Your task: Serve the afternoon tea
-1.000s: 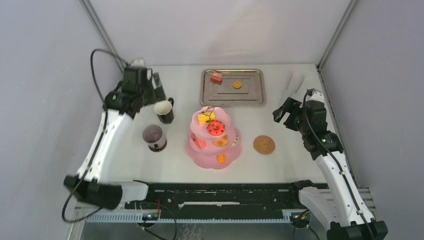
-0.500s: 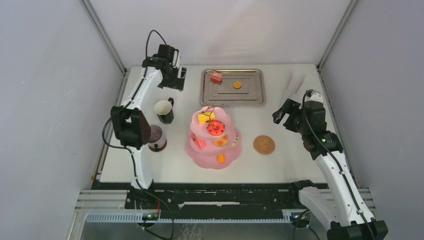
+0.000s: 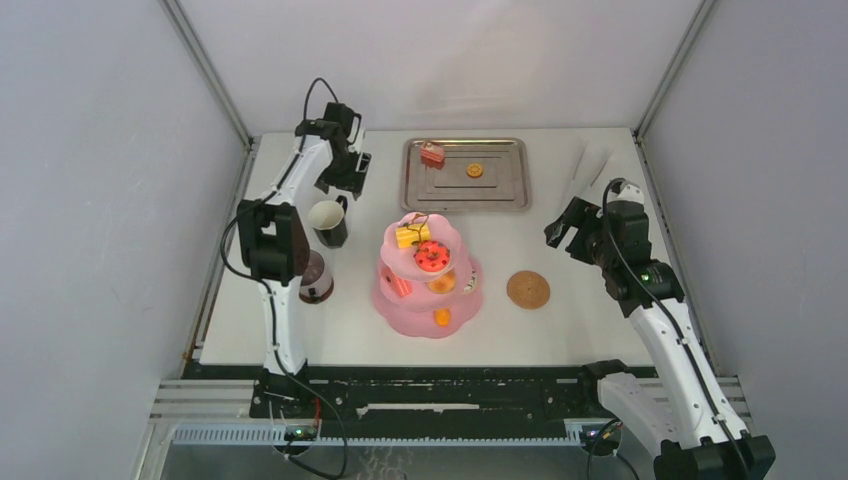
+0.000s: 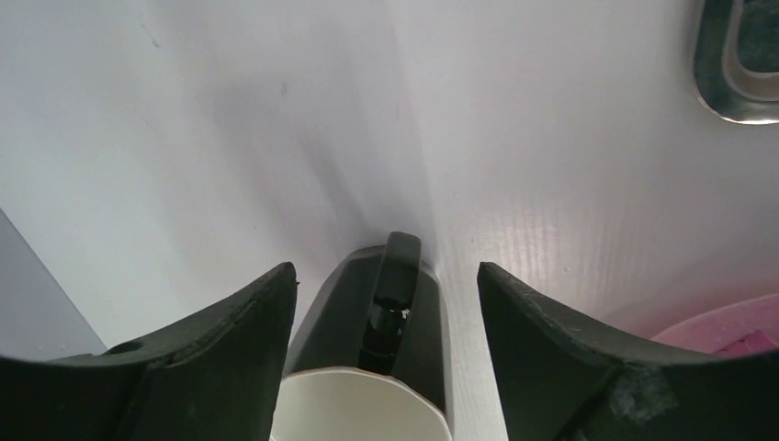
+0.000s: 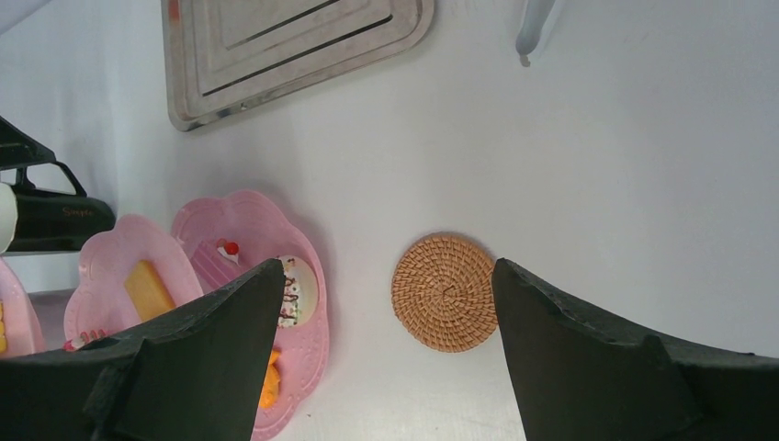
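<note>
The left gripper [image 4: 386,273] is held with its jaws spread wide above the far left part of the table [image 3: 575,325], and nothing is gripped by it. In the left wrist view the black mug [image 4: 354,317] is seen between the two fingers [image 4: 220,354], its handle turned toward the camera; a narrow gap is visible on either side, so neither finger is seen to touch it. From above, this mug is found upright near the table's left edge, to the left of the pink three-tier stand [image 3: 390,305] and apart from it. The mauve mug [image 3: 318,282] is placed just on the near side of the black one and is partly hidden by the left arm [image 3: 268,240]. The stand is set at the middle of the table, and a yellow toy cake [image 3: 408,237], a red toy doughnut [image 3: 432,256] and a small orange piece [image 3: 441,317] are carried on its tiers. A pink cake slice [image 3: 432,153] and an orange biscuit [image 3: 474,170] are left in the steel tray [image 3: 505,195] along the far edge. The right gripper [image 5: 386,266] is held wide open and empty near the right edge; the round woven coaster [image 5: 445,292] is seen on the table below, between its fingers.
</note>
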Action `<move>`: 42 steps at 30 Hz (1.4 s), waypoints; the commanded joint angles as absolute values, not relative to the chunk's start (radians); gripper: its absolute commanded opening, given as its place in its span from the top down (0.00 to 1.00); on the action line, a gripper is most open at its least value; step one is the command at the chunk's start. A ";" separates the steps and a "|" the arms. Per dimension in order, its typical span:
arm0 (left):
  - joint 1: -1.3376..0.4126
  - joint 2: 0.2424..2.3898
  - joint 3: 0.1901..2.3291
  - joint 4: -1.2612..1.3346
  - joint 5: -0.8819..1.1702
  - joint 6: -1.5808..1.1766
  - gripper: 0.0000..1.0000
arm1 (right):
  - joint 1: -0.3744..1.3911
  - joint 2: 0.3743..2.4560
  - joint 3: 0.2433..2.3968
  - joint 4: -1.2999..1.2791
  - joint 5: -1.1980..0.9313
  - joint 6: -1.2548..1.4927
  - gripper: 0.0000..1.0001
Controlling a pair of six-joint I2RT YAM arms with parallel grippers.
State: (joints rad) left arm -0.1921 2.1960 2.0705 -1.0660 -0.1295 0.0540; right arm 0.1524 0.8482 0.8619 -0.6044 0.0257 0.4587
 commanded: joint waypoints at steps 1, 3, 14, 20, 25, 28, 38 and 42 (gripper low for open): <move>-0.167 2.227 2.058 -1.089 -0.135 0.075 0.26 | 0.155 0.855 0.899 -0.597 0.044 0.451 0.09; -0.167 2.232 2.045 -1.088 -0.130 0.075 0.30 | 0.155 0.860 0.899 -0.595 0.048 0.452 0.09; -0.167 2.226 2.014 -1.082 -0.116 0.076 0.89 | 0.156 0.897 0.913 -0.572 0.015 0.462 0.10; -0.169 2.143 2.070 -1.112 -0.174 0.023 1.00 | 0.156 0.899 0.920 -0.570 0.013 0.457 0.10; -0.164 2.052 2.204 -1.174 -0.247 -0.084 1.00 | 0.159 0.902 0.920 -0.569 0.010 0.463 0.10; -0.155 1.980 2.279 -1.175 -0.223 -0.153 1.00 | 0.163 0.899 0.921 -0.571 0.015 0.465 0.10; -0.156 1.783 2.344 -0.975 0.028 -0.389 1.00 | 0.165 0.875 0.920 -0.573 0.006 0.474 0.10; -0.178 1.766 2.328 -0.905 0.126 -0.524 1.00 | 0.165 0.869 0.920 -0.589 0.015 0.478 0.10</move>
State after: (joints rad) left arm -0.1577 1.7790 2.3043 -1.0271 -0.0055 -0.3481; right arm 0.1589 0.8921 0.8776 -0.6029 0.0158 0.4625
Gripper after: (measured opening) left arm 0.218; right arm 0.898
